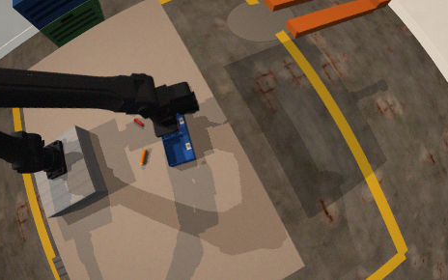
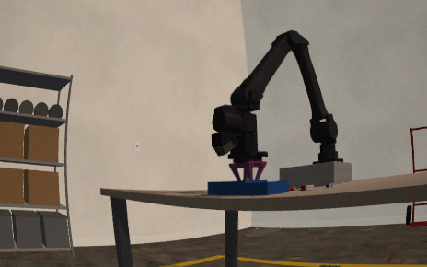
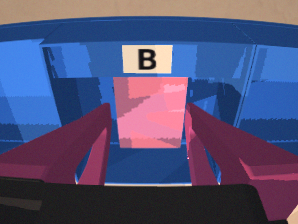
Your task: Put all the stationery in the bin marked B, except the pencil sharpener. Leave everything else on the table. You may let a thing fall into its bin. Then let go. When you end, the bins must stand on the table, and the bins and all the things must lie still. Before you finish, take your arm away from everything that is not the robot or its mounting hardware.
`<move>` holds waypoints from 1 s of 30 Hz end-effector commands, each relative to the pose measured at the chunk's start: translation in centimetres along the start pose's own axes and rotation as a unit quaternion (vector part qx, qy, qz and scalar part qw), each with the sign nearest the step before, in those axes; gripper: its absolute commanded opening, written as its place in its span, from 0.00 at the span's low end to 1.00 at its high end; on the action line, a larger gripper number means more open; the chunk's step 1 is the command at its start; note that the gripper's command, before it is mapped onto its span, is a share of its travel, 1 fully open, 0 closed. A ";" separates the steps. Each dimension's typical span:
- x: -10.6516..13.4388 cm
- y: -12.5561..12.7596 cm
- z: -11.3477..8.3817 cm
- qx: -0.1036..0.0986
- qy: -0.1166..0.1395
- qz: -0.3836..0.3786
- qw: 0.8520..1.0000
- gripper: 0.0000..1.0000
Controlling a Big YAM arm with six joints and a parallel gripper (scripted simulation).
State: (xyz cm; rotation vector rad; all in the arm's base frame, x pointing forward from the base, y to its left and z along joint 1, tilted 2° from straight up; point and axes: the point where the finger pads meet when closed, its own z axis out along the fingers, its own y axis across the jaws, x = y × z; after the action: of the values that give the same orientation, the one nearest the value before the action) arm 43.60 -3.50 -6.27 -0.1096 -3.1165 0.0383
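The blue bin (image 1: 181,154) (image 2: 248,187) (image 3: 67,76) stands on the table, and its white B label (image 3: 147,59) shows on the inner wall in the wrist view. My gripper (image 2: 248,176) (image 3: 148,112), with its purple fingers, reaches down into the bin. A pink block, an eraser (image 3: 149,116), sits between the fingers over the bin floor; the fingers stand slightly apart from it, open. A small red thing (image 1: 139,123) and a small orange thing (image 1: 143,156) lie on the table to the left of the bin.
The arm's grey base block (image 1: 72,169) (image 2: 315,174) stands left of the bin. Blue and green crates (image 1: 58,14) stand beyond the table's far corner. A shelf (image 2: 28,161) and a red cart (image 2: 425,170) stand off the table.
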 end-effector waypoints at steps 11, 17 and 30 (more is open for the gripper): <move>-2.8 -0.3 -3.9 -0.002 -0.037 -0.002 0.999 0.44; -2.8 -0.3 -4.4 -0.002 -0.037 -0.002 0.999 0.44; -2.7 0.0 -7.5 -0.002 -0.039 -0.002 0.999 0.44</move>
State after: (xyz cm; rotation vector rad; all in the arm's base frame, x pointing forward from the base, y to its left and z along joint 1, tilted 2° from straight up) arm 43.27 -3.48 -2.69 -0.1091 -3.1069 0.0377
